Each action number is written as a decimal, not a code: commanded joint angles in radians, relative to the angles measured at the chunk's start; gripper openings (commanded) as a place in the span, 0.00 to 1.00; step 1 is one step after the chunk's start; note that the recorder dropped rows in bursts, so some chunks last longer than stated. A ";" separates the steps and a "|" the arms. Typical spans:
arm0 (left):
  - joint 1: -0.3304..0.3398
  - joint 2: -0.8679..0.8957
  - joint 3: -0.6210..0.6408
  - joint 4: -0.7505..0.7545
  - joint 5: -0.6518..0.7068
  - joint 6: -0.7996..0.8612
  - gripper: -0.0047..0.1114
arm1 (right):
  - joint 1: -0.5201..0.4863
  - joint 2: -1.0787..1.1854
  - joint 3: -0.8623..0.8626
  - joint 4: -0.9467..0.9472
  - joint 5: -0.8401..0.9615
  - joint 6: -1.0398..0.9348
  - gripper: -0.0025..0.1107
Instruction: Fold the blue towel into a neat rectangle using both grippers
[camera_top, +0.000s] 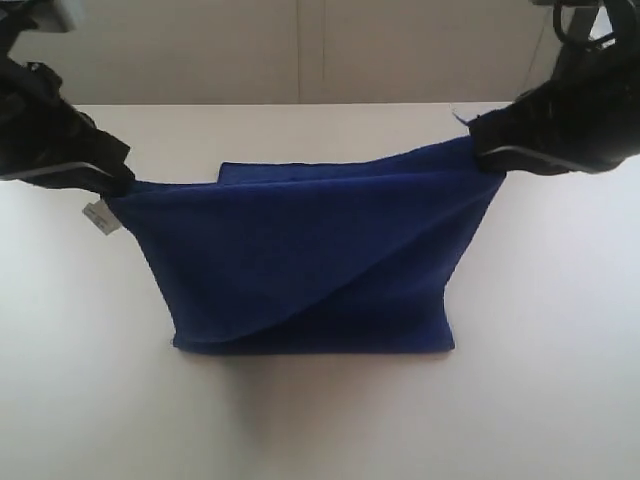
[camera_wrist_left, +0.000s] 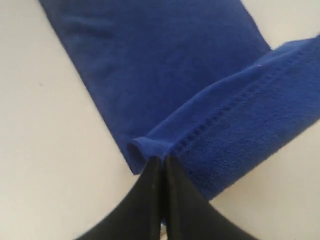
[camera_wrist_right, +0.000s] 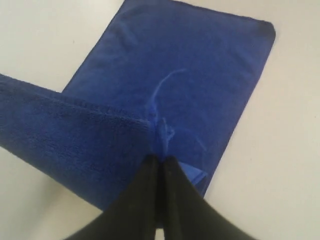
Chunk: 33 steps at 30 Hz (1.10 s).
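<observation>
**Blue towel (camera_top: 310, 260) held up by two corners**

Clamped tight on one raised corner with the left gripper (camera_top: 124, 183), on the other with the right gripper (camera_top: 478, 150). Slung between both over the table's (camera_top: 560, 350) middle, lower half lying flat there. White tag (camera_top: 98, 216) dangling just beside the left jaws.

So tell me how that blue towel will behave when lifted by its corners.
Probably floppy: the blue towel hangs in slack folds between the left claw and right claw. Likely light, since thin pinches at two corners carry the raised edge. Its fuzzy pile suggests it won't slip easily.
</observation>
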<state>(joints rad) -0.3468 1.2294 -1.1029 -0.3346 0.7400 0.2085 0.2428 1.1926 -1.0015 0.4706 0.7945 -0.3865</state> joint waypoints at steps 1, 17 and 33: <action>-0.005 -0.101 0.019 -0.054 0.126 0.063 0.04 | 0.020 -0.085 0.058 -0.002 0.016 -0.016 0.02; -0.005 -0.334 0.025 -0.202 0.314 0.129 0.04 | 0.066 -0.415 0.120 0.005 0.229 -0.012 0.02; -0.005 -0.332 0.195 -0.207 0.041 0.128 0.04 | 0.066 -0.361 0.220 0.001 0.045 -0.030 0.02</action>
<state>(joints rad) -0.3468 0.9022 -0.9012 -0.5294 0.8265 0.3373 0.3080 0.8127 -0.7851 0.4705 0.8848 -0.4044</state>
